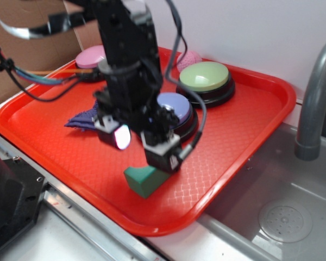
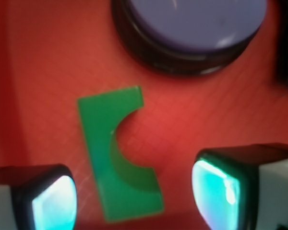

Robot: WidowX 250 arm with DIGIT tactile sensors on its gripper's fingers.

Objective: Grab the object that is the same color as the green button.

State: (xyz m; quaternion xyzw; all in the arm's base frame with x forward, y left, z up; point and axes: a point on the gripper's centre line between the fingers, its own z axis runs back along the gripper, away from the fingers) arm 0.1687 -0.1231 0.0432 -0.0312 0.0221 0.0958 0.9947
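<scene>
Black tool astride green block

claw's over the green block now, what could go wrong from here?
1. In the wrist view the green block sits off-centre toward the left finger of the open claw; closing may shove or twist it.
2. Its curved notch faces the right finger, giving poor contact there.
3. The lavender button is close behind; a drifting descent might bump it.

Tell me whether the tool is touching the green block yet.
Apart. The wrist view shows the tool open, with the green block lying between its fingers and red tray visible on both sides of the block.
</scene>
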